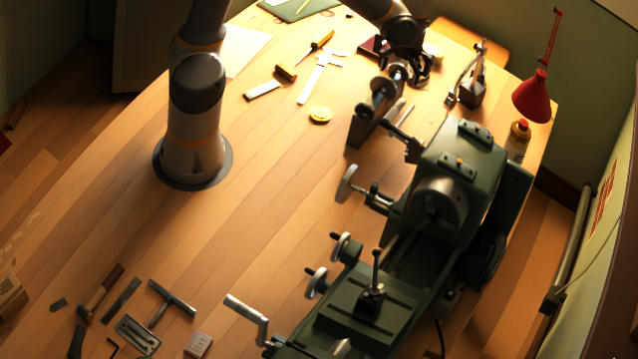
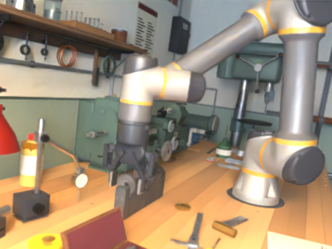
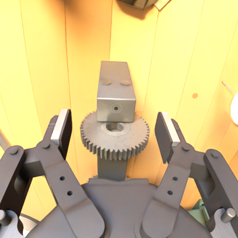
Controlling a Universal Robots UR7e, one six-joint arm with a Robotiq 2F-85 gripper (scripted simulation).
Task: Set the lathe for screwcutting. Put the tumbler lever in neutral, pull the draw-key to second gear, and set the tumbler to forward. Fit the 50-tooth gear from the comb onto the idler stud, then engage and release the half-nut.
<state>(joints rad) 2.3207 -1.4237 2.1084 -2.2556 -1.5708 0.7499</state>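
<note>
A steel toothed gear [image 3: 114, 135] stands upright in the end slot of the grey comb rack [image 3: 115, 99], its bore facing me. My gripper [image 3: 114, 135] is open and empty, with one finger on each side of that gear's rim. The comb [image 1: 371, 112] sits on the bench at the far end of the green lathe [image 1: 438, 209], and another gear [image 1: 381, 86] stands further along it. In the second side camera my gripper [image 2: 130, 176] hangs straight down over the comb's near end [image 2: 140, 190].
The lathe's headstock and chuck [image 1: 436, 202] rise to the right of the comb. A dial indicator stand [image 1: 471, 82], a red lamp [image 1: 533, 94] and a glue bottle [image 1: 519, 134] stand beyond it. A screwdriver, rulers and a brass disc [image 1: 320, 114] lie on the bench to the left.
</note>
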